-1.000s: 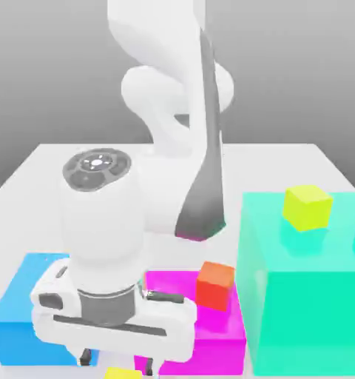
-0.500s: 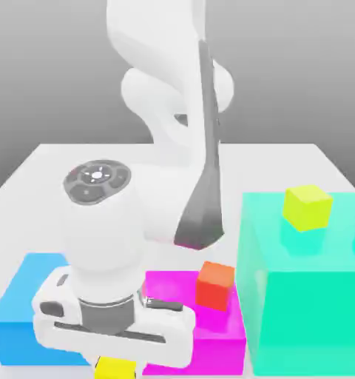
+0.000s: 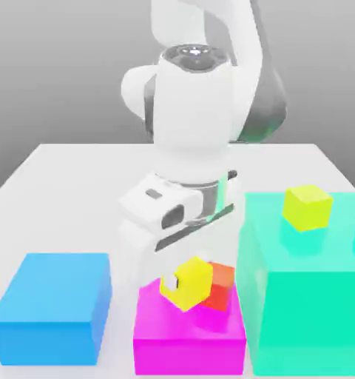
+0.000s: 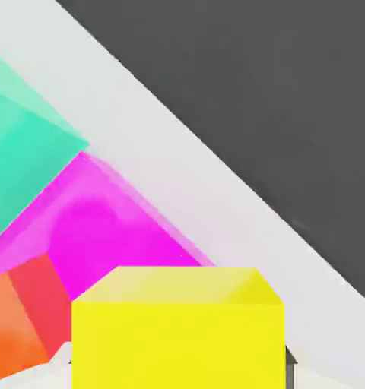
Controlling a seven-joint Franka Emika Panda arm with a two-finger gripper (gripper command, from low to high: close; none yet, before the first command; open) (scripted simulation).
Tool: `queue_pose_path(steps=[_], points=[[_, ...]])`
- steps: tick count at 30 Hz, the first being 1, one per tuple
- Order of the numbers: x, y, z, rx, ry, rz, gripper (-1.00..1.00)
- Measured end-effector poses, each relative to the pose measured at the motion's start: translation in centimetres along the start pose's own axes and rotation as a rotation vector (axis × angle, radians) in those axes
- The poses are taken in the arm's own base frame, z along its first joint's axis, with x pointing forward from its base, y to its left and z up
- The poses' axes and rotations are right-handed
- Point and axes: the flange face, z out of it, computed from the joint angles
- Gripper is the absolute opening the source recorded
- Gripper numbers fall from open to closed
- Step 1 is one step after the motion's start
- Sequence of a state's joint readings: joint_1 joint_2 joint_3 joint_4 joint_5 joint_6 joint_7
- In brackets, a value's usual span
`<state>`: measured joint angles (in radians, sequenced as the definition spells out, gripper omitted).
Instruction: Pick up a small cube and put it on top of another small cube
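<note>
Claw [image 3: 182,285], clamped on yellow cube [image 3: 188,283]

Three small cubes: one yellow cube [image 3: 188,283], one orange-red cube [image 3: 221,286], one yellow-green cube [image 3: 307,207]. Three big blocks: one blue block [image 3: 51,307], one magenta block [image 3: 188,337], one teal block [image 3: 306,296]. One table [image 3: 77,200].

Your white Panda arm [image 3: 203,44] comes down from the top of the exterior view, elbow folded back behind it, and the broad white wrist [image 3: 191,118] points downward with a tilt toward that view's left. Below it the gripper [image 3: 182,285] is clamped shut on the small warm-yellow cube [image 3: 188,283] (in the hand view that cube [image 4: 178,334] sits squarely in its grasp).
</note>
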<state>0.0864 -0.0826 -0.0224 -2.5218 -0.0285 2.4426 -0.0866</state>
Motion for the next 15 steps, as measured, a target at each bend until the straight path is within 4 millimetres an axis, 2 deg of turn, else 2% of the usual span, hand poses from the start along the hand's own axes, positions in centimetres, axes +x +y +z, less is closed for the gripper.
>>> queue_pose_path(steps=[7, 9, 12, 13, 15], points=[[-4.0, -3.6, -2.2, 0.016, 0.001, -0.446, -1.0], [-4.2, -4.1, -0.5, 0.021, 0.001, -0.492, -1.0], [-4.4, -4.2, 3.1, 0.02, 0.0, -0.503, -1.0], [-4.5, -4.2, 3.8, 0.019, 0.0, -0.504, 1.0], [-4.5, -4.2, 3.8, 0.019, 0.0, -0.504, 1.0]])
